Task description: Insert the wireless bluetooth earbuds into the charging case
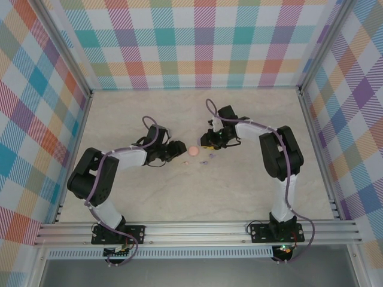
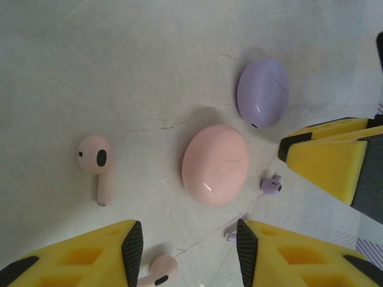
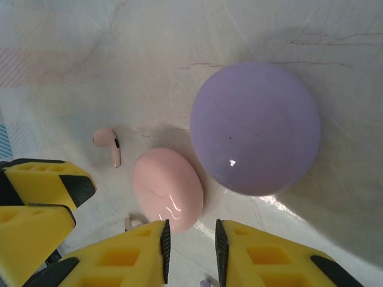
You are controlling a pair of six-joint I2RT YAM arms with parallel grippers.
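Note:
A closed pink charging case lies on the table with a closed lilac case just beyond it. One pale pink earbud lies to the left. A second pink earbud sits between my left gripper's fingers, close to the left pad, with the jaws still apart. A lilac earbud lies right of the pink case, and another peeks out beside the right pad. My right gripper hovers near the pink case and lilac case, its jaws narrowly apart with a lilac earbud showing between them.
From above, both grippers meet at mid-table around the pink case. Checked walls enclose the pale tabletop on three sides. The left gripper's yellow fingers stand close at the left of the right wrist view.

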